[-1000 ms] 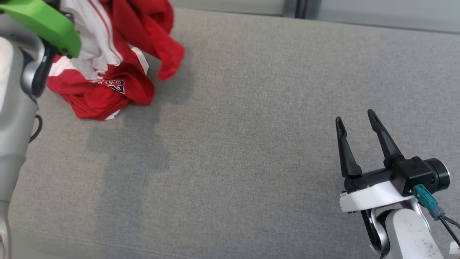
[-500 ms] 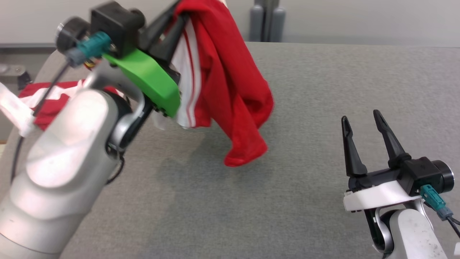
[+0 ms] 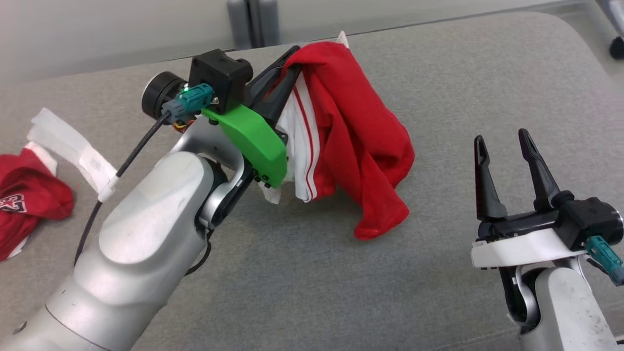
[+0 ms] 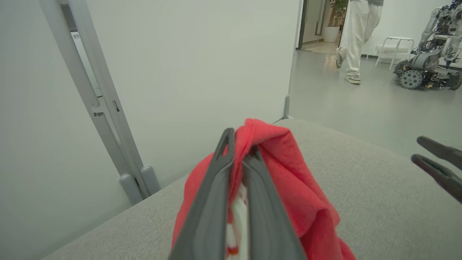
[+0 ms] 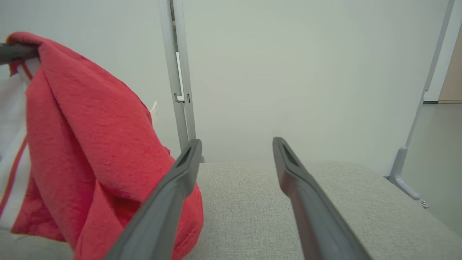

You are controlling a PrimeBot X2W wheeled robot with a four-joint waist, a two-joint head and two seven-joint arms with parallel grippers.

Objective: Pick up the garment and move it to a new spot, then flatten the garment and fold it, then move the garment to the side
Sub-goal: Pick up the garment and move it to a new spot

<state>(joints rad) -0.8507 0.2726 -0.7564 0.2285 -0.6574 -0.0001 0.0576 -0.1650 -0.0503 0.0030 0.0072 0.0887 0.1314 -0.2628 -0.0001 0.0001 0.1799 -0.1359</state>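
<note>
Down and over goes the red and white cloth garment [image 3: 360, 136]: a second ago it was higher at the left by a pile. Now it hangs near the middle of the grey cloth-covered worktop [image 3: 487, 73].

Closest to the robot, at the lower right, the right hand [image 3: 502, 135] is wide open and holds nothing. It sits well apart from the garment.

A bit further off, the left hand [image 3: 287, 61] is pinched tight on the top of the garment. The cloth droops down from its dark fingers [image 4: 213, 202]. The garment's low red end comes down to the worktop, but I cannot tell if it touches.

Off to the left, another crumpled red cloth [image 3: 29, 200] lies on the worktop.

Far away, past the worktop, a person's legs in white trousers [image 4: 355, 39] stand on the floor. Next to them are a white stool [image 4: 395, 43] and a grey wheeled robot [image 4: 426, 61].
</note>
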